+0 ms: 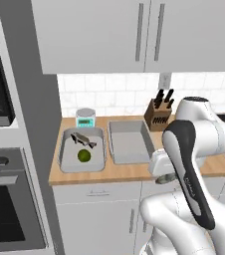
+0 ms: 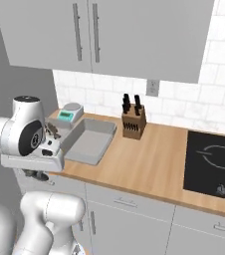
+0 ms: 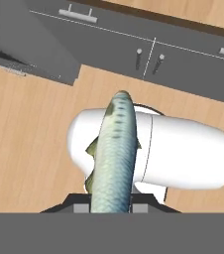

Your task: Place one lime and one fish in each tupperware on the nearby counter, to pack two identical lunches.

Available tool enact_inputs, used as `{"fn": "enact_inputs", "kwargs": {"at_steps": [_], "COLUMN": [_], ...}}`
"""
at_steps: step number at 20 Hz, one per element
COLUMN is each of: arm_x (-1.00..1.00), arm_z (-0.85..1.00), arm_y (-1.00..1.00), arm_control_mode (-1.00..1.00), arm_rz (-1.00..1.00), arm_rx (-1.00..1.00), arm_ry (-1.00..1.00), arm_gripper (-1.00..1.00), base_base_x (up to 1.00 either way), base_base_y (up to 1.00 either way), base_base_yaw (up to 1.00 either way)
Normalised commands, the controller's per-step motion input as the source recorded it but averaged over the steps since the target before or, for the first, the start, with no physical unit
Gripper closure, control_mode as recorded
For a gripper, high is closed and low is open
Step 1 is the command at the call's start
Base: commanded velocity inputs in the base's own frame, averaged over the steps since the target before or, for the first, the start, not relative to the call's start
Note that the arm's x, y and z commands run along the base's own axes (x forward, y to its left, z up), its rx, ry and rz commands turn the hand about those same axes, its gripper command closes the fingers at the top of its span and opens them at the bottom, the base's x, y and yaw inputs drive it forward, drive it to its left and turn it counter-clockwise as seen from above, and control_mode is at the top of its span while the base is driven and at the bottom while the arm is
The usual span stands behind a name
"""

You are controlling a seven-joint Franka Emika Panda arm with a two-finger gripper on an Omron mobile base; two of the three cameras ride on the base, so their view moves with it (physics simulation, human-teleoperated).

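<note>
Gripper point(image 3: 111, 208): jaws pinching the pale fish point(image 3: 113, 154) near its tail end. In the hand view the fish rises from the 6 o'clock edge toward 12 o'clock, head end farthest from the fingers, silvery grey-green with darker bands along the back. Behind it lie wood flooring and grey cabinet fronts (the camera looks downward past the robot's own body).

Counter point(image 1: 134, 172), left base view:
- Left tub point(image 1: 64, 159) sits toward 9 o'clock from the hand. It holds the dark fish point(image 1: 83, 139) at its far end and one lime point(image 1: 84, 156) nearer the front, the two just apart.
- Right tub point(image 1: 129, 143) stands just beside the left tub, on its 3 o'clock side. Nothing visible inside it.
- Scale point(image 1: 85, 118) stands behind the left tub, against the tiled wall.
- Knife block point(image 1: 159, 115) stands at 1 o'clock from the right tub.

The hand hangs at the counter's front edge, just off the right tub's near right corner.

Right base view: the right tub point(image 2: 87, 142), scale point(image 2: 68, 114) and knife block point(image 2: 134, 124) show along the counter point(image 2: 144, 164), with the stovetop point(image 2: 211, 164) at 3 o'clock.
</note>
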Motion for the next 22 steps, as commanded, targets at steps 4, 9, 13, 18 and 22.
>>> {"fn": "enact_inputs", "kwargs": {"at_steps": [4, 9, 13, 18, 22], "arm_x": [0.0, 0.0, 0.0, 0.33, 0.98], "arm_z": [0.0, 0.0, 0.0, 0.0, 0.05], "arm_y": [0.0, 0.0, 0.0, 0.0, 0.0], "arm_control_mode": [1.0, 1.0, 1.0, -1.0, -1.0], "arm_rz": [0.0, 0.0, 0.0, 0.04, 0.11], "arm_rx": [0.0, 0.0, 0.0, 0.0, 0.0], "arm_ry": [0.0, 0.0, 0.0, 0.0, 0.0], "arm_gripper": [1.0, 1.0, 1.0, 1.0, 1.0], "base_base_x": [0.56, 0.17, 0.02, 0.03, 0.0], "base_base_y": [-0.19, -0.01, 0.0, 0.0, 0.0], "base_base_yaw": [0.0, -0.02, 0.0, 0.01, 0.0]}}
